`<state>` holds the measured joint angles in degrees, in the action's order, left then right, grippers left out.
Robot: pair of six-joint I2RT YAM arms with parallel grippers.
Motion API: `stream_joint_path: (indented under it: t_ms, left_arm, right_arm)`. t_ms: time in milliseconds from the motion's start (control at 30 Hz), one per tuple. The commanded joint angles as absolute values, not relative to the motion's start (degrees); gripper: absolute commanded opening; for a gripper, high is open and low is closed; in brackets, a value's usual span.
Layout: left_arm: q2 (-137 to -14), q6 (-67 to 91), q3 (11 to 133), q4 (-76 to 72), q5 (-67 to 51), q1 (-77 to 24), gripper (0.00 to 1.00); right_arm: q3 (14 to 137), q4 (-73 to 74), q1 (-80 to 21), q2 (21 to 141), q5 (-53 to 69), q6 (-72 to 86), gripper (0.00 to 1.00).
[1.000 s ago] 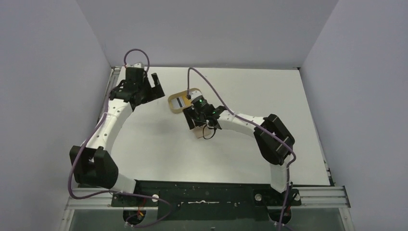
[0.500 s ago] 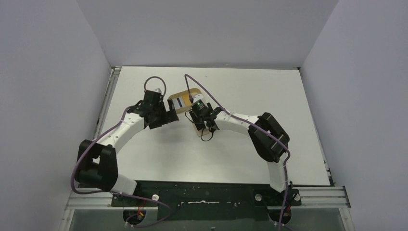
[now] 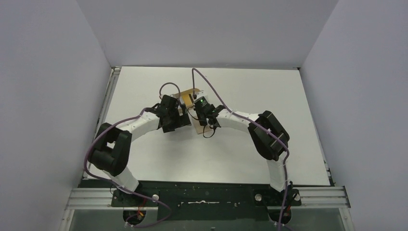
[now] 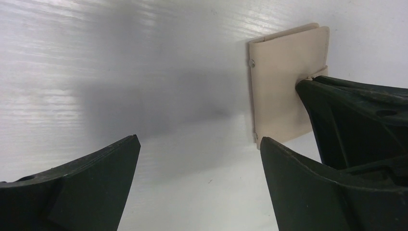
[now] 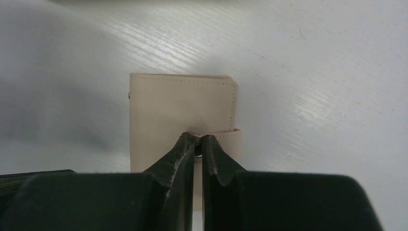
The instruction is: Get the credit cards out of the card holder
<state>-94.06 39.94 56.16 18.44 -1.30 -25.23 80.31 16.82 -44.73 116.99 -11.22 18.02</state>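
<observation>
The card holder [image 5: 180, 106] is a beige folded wallet lying flat on the white table, with its flap closed. My right gripper [image 5: 197, 139] is shut on its little snap tab [image 5: 226, 137], fingertips pinched at the tab's edge. In the left wrist view the card holder [image 4: 281, 91] lies just beyond the right finger of my left gripper [image 4: 199, 139], which stands wide open over bare table with nothing between its fingers. From above, both grippers meet at the card holder [image 3: 197, 128]. Credit cards show in the tray behind the grippers.
A tan oval wooden tray [image 3: 186, 93] sits just behind the two grippers, mostly covered by them. The right arm's black fingers [image 4: 346, 110] fill the right side of the left wrist view. White walls stand on three sides of the table.
My left arm has swung from the far left back corner to the right, stopping beside the card holder. My right gripper has closed onto the snap tab.
</observation>
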Motion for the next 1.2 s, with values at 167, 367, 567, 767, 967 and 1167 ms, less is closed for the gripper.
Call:
stream_joint_path:
  t_ms: [167, 367, 567, 767, 967, 1167]
  left_arm:
    - [-100.1, 45.0, 59.0, 9.0, -0.4, -29.3, 0.97]
    - [-105.1, 46.9, 62.1, 7.1, -0.4, -30.2, 0.97]
    - [-108.4, 47.3, 63.0, 6.9, -0.4, -30.4, 0.77]
    - [-108.6, 48.2, 61.2, 3.5, -1.0, -30.4, 0.44]
    - [-109.0, 49.2, 60.3, -1.0, -3.5, -31.1, 0.39]
    - [-108.9, 48.5, 60.0, -1.3, -3.6, -32.1, 0.48]
  right_arm:
    - [69.3, 7.9, -37.8, 115.7, 3.1, 25.4, 0.0]
    - [61.8, -6.4, -31.8, 111.7, 20.8, 33.5, 0.0]
    - [55.8, -17.8, -28.3, 108.3, 28.7, 42.4, 0.0]
    - [51.6, -25.3, -26.3, 105.5, 31.8, 48.5, 0.0]
    - [49.8, -32.5, -25.6, 104.1, 35.9, 53.1, 0.0]
    - [49.2, -38.6, -25.2, 104.2, 40.1, 56.8, 0.0]
